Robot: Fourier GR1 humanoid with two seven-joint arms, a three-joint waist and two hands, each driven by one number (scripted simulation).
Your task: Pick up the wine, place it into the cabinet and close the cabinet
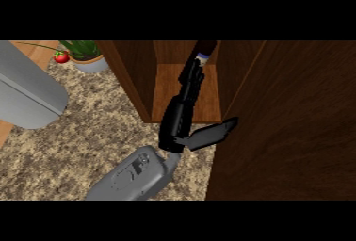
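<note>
Against the cabinet [285,122], whose open door fills our right side, we reach our right hand [182,110] into its open compartment, fingers open towards the wine [204,48], which stands deep inside just beyond our fingertips, its long axis continuing the arm's line. Left of the cabinet sit a potted plant [84,54] and a tomato [61,57].
</note>
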